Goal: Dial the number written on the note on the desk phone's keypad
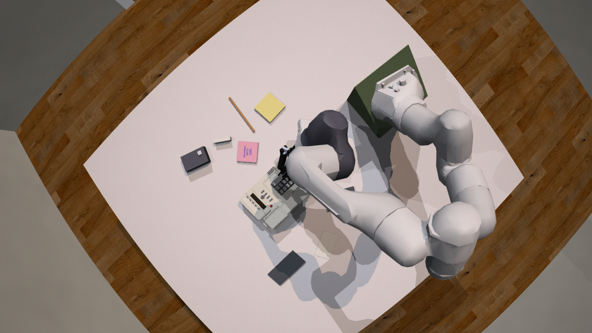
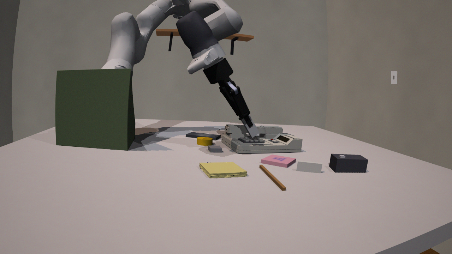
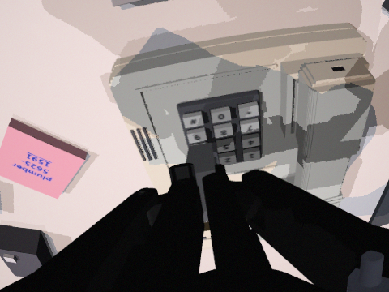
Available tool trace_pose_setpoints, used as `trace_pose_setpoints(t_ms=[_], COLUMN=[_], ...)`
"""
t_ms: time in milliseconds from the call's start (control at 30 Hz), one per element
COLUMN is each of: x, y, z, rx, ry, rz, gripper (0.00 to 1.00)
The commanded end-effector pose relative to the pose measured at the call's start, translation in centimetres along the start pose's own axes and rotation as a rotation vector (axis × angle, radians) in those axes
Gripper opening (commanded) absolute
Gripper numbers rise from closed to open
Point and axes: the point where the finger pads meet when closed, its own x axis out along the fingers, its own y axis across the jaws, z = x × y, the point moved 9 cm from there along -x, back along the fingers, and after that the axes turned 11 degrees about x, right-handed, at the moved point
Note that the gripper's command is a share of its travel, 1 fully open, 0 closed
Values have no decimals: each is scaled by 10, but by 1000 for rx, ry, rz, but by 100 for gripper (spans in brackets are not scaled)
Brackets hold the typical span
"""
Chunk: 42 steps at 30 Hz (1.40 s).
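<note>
The beige desk phone (image 1: 268,198) lies mid-table, also in the side view (image 2: 262,141). Its dark keypad (image 3: 223,126) with grey keys shows in the wrist view, and its handset (image 3: 330,130) rests in the cradle at the right. My gripper (image 3: 203,163) is shut and empty; its tips are over the keypad's 6 key. In the side view the fingertips (image 2: 253,129) slant down onto the keypad. The pink note (image 1: 247,151) with blue writing lies beside the phone; it also shows in the wrist view (image 3: 40,162).
A yellow pad (image 1: 269,107), a pencil (image 1: 241,114), a small white block (image 1: 222,140) and a black box (image 1: 195,158) lie beyond the note. A dark slab (image 1: 286,267), a yellow disc (image 2: 204,140), a grey block (image 2: 215,148) and a green box (image 2: 93,108) are nearby.
</note>
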Motion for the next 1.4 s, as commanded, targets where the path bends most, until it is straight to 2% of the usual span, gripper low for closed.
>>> trace_pose_setpoints(t_ms=[0,1367], x=[-1,8], y=[-2,-3], z=[1,-5], rx=[-14,-14], ry=[-2,-2], rz=[4,4], gripper=[0,0])
